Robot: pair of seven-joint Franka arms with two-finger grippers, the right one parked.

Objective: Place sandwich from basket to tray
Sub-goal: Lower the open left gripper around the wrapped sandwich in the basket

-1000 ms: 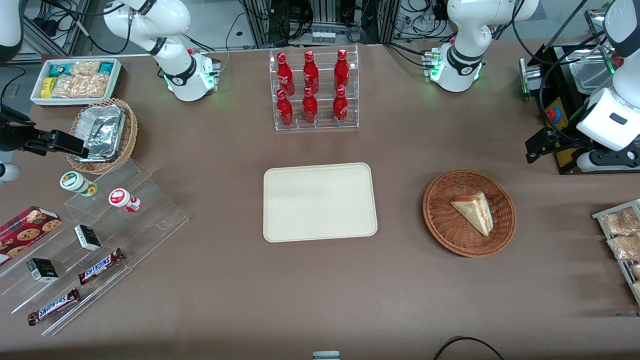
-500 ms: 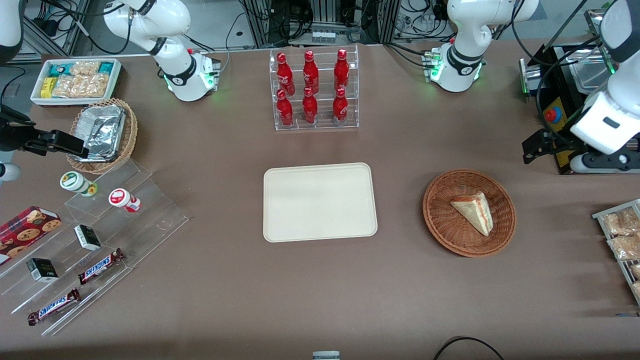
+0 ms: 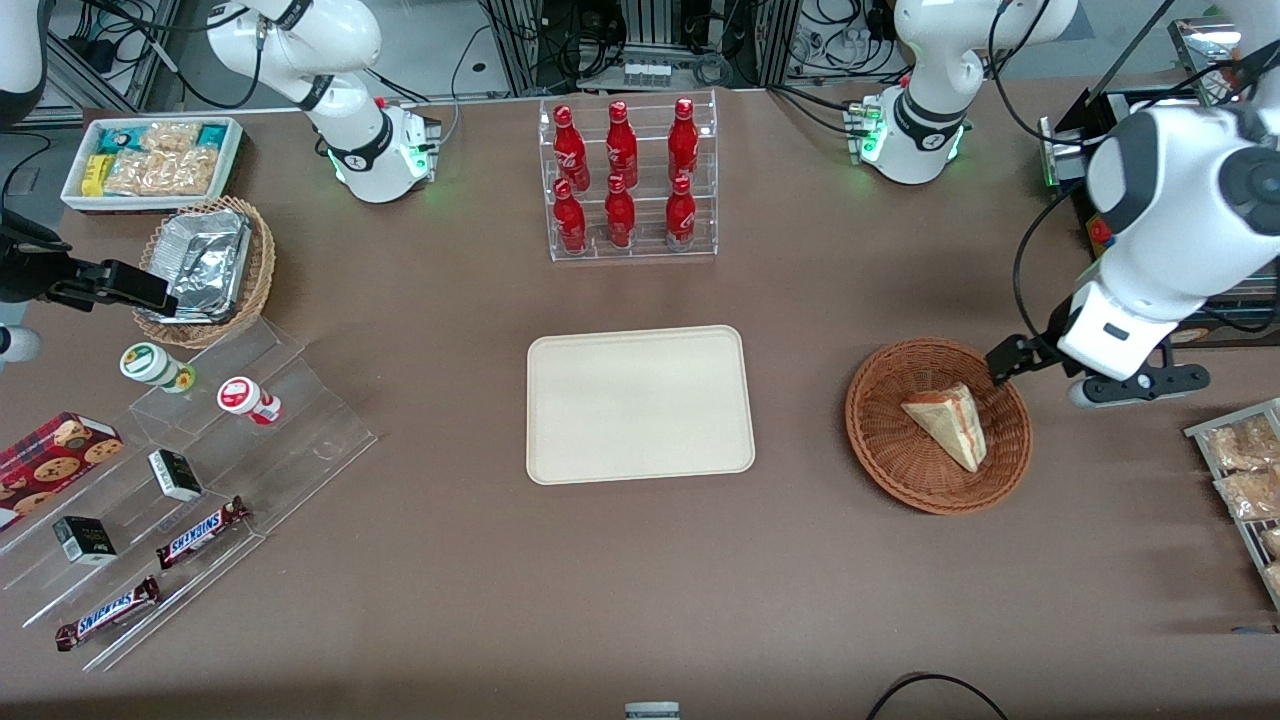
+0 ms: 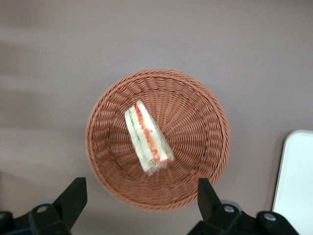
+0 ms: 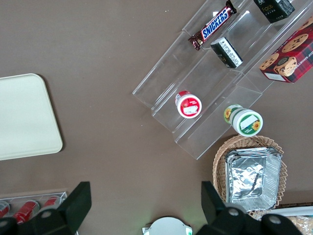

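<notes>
The sandwich (image 3: 948,425) is a pale bread wedge lying in the round reddish-brown basket (image 3: 880,470). In the left wrist view its cut edge shows red and green filling (image 4: 146,139), near the middle of the basket (image 4: 195,98). My left gripper (image 3: 1010,360) hangs above the basket's rim, on the side toward the working arm's end of the table. It is open (image 4: 141,200), with both black fingers wide apart and nothing between them. The cream tray (image 3: 640,405) lies flat beside the basket, toward the parked arm, and its corner (image 4: 298,186) shows in the left wrist view.
A clear rack of red bottles (image 3: 625,180) stands farther from the camera than the tray. Snack packets on a wire rack (image 3: 1240,470) lie at the working arm's end. A black machine (image 3: 1150,200) stands there too. Acrylic steps with snacks (image 3: 200,470) and a foil basket (image 3: 205,270) are at the parked arm's end.
My left gripper has come down almost straight toward the basket. The gripper now hangs over the basket's rim. The sandwich has not moved.
</notes>
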